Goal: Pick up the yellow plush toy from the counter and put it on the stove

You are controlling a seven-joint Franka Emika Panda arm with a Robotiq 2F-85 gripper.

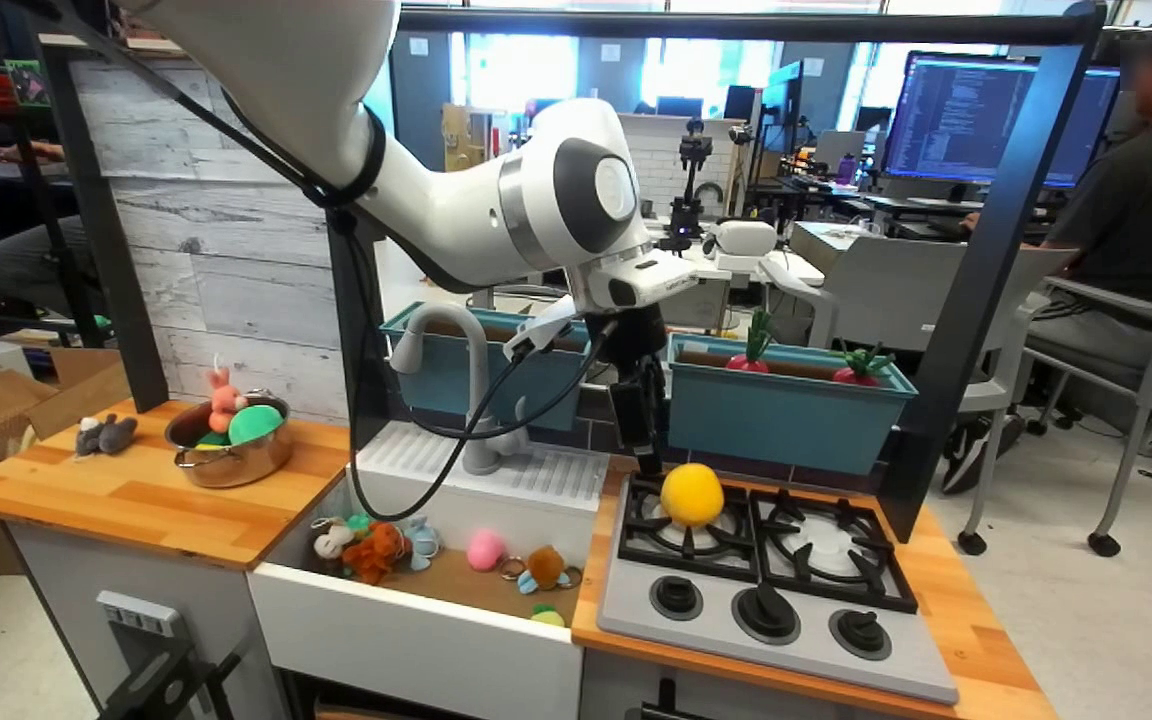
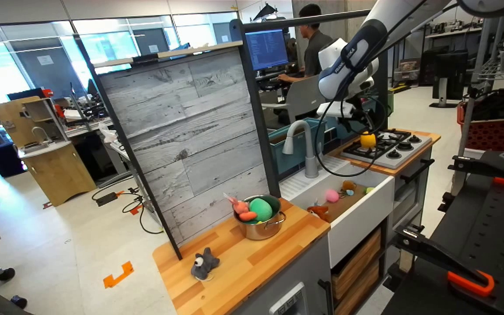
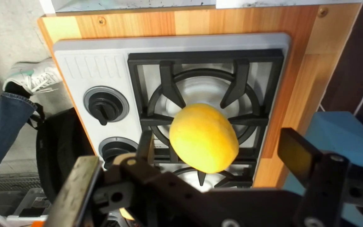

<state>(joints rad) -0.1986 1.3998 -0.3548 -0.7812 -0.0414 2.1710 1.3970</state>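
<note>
Toy [image 3: 204, 138] on stove [image 3: 169, 45] could roll off
Pincer [image 3: 217, 138], spread wide, gripping nothing, might bump its round side if lifting crookedly

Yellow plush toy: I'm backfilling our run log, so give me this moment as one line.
Object: yellow plush toy | Place: on burner grate of stove | Gripper: open, gripping nothing | Placement: looks done
</note>
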